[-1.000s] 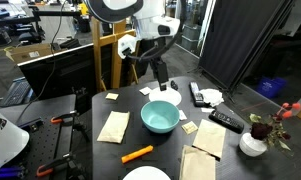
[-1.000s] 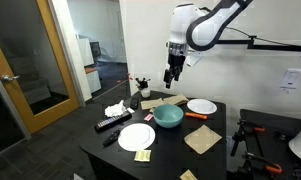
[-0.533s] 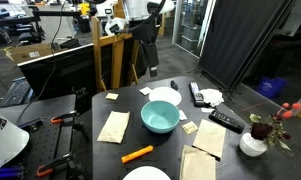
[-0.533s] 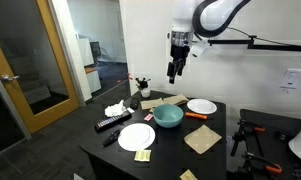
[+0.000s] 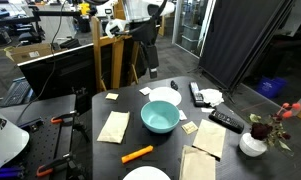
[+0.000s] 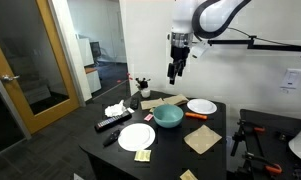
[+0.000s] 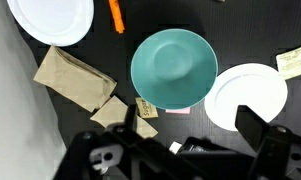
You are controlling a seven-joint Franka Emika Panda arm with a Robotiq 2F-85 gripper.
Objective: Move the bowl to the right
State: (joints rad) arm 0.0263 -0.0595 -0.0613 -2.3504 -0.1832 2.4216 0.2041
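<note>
Wrist view, looking straight down: the gripper [image 7: 176, 152] hangs high above the table [image 5: 125, 105], its fingers [image 7: 262, 142] spread wide, holding nothing and touching nothing. The teal bowl [image 7: 173, 68] sits upright directly below. A white plate [image 7: 247, 96] lies just beside the bowl on one side, brown napkins [image 7: 75, 78] on the other. A second plate [image 7: 52, 18] and an orange object [image 7: 115, 14] lie farther off. In both exterior views the gripper [image 5: 151, 70] [image 6: 174, 72] is well clear of the bowl [image 5: 160, 117] [image 6: 168, 116], which rests near the table's middle.
</note>
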